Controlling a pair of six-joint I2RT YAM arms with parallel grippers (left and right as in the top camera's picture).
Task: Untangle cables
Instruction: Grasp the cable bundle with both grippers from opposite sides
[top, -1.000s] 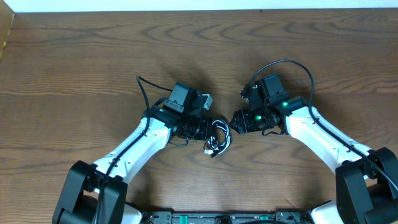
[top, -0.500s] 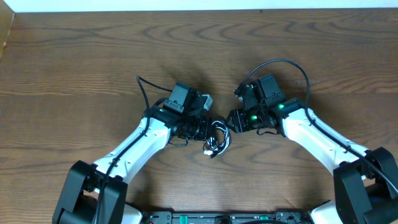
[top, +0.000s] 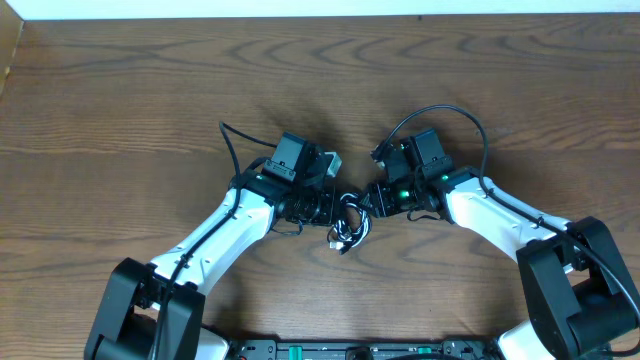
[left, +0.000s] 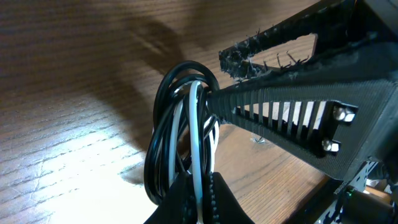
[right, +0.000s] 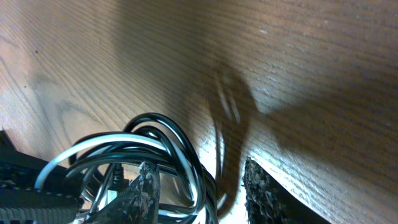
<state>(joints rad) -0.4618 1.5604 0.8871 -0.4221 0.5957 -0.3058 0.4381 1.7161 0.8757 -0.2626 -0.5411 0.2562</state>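
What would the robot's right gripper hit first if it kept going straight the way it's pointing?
Most likely the black and white cables, looped right in front of its open fingers and held by the left gripper; depth is hard to judge.

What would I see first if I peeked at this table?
A little tangled ball of black and white cables sits in the middle of the wooden table. The left arm pinches it in its jaws, and the right arm has its jaws open at the other side.
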